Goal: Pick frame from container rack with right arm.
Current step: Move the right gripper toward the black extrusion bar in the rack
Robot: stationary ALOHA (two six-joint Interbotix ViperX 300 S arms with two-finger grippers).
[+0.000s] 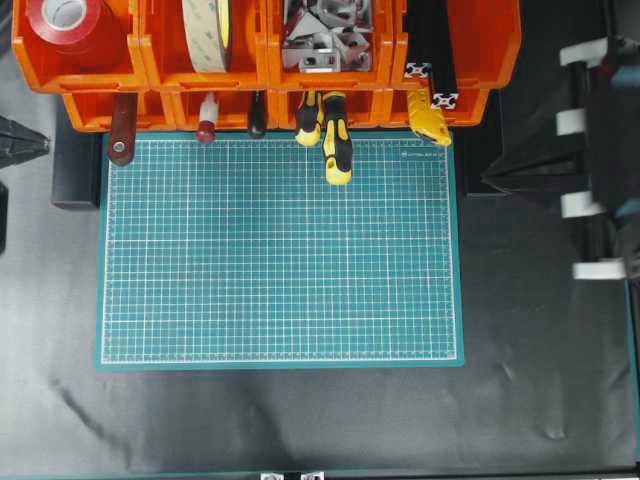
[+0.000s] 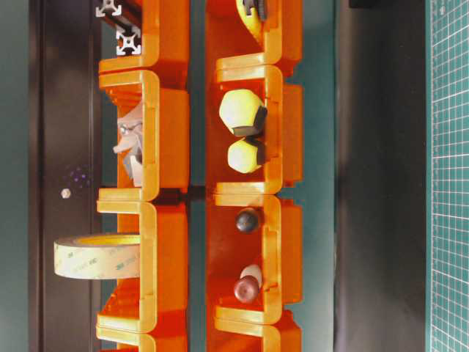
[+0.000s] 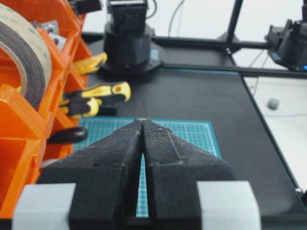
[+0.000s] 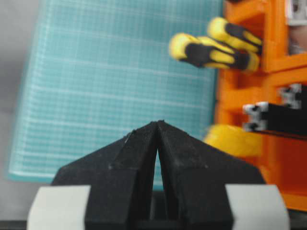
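The left gripper (image 3: pixel 142 120) has its textured black foam tips pressed together over bare dark table. The gridded green mat (image 1: pixel 280 250) lies open below the glossy orange rack (image 1: pixel 265 60). The slotted black frames (image 1: pixel 430 60) sit in the rack's top right bin, silvery ends out. The right gripper (image 4: pixel 158 122) is pressed together, empty, above the mat's edge.

Screwdrivers (image 1: pixel 335 135) beside frame (image 1: pixel 432 72); mat (image 1: pixel 280 260) open

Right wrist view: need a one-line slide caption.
Shut right gripper above the green mat, with the black frames in the orange container rack to its right, below the yellow-and-black screwdrivers.
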